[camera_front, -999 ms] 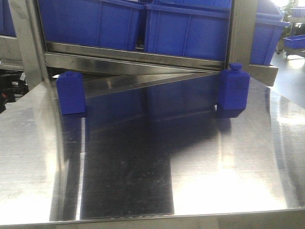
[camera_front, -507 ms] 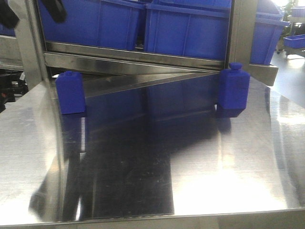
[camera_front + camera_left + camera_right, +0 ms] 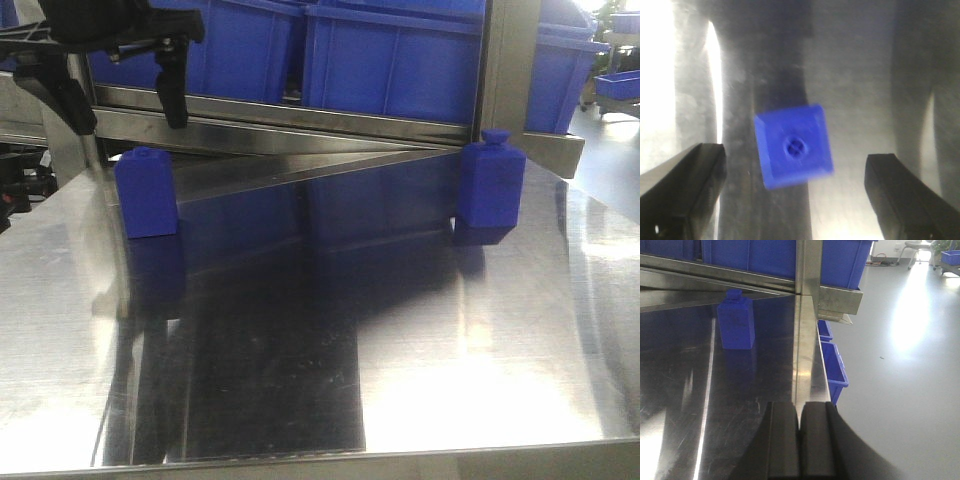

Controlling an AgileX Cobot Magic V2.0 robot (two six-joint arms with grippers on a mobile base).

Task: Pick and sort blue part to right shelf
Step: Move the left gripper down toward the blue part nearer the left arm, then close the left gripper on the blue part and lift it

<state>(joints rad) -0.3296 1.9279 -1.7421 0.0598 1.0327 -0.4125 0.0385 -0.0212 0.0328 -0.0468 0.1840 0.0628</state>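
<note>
The blue part (image 3: 147, 192), a square-shouldered block with a short knob, stands at the table's back left. My left gripper (image 3: 118, 98) is open and hangs just above it, one finger on each side. In the left wrist view the blue part's top (image 3: 794, 146) lies between the wide-apart fingers (image 3: 682, 190), untouched. My right gripper (image 3: 800, 407) is shut and empty, low over the table's right edge. The right shelf (image 3: 300, 125) with blue crates (image 3: 390, 60) stands behind the table.
A similar blue block with bevelled shoulders and a taller cap (image 3: 490, 185) stands at the back right and also shows in the right wrist view (image 3: 736, 322). Steel shelf posts (image 3: 510, 70) rise behind it. Small blue bins (image 3: 832, 365) sit on the floor right of the table.
My left gripper has come into view from the upper left and moved right and down, over the blue part. Both blocks have stayed put.
</note>
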